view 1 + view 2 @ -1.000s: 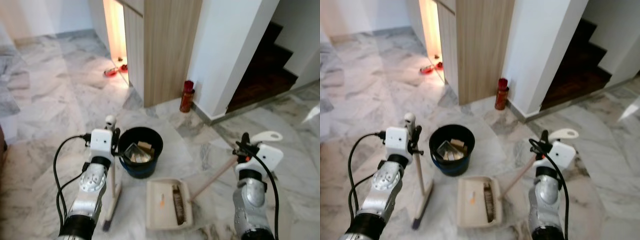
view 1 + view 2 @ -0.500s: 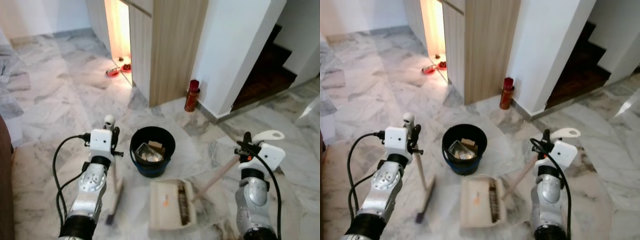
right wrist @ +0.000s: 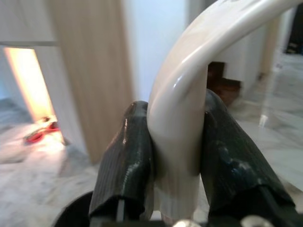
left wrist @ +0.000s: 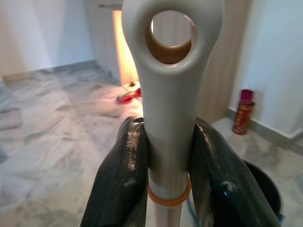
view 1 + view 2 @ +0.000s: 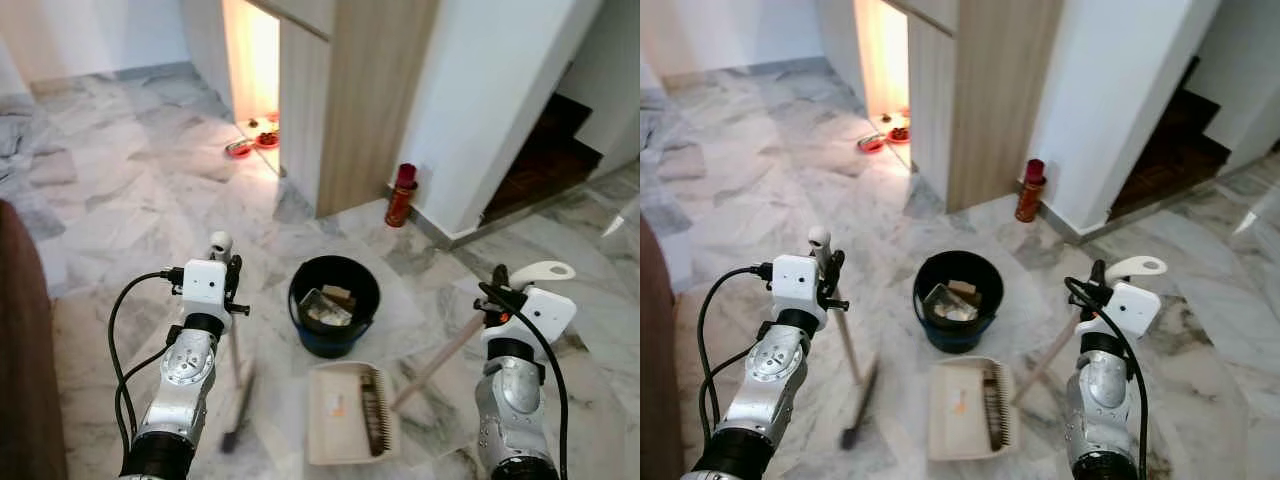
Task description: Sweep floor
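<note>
The bucket (image 5: 334, 305) and dustpan (image 5: 350, 412) have drifted right in frame: the robot has turned. Left pincer (image 4: 168, 177) grasps the broom (image 5: 238, 385); right pincer (image 3: 175, 156) clenches the dustpan's handle; sweeping can resume once the dustpan is down.

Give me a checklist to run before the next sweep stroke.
1. Left hand grips the broom handle: ok.
2. Right hand grips the dustpan handle: ok.
3. Dustpan flat on the floor, mouth toward the broom head: not yet, it is held just off the floor.
4. Bucket upright beside the dustpan: ok.
5. Debris left on the floor to sweep: cannot tell.
</note>
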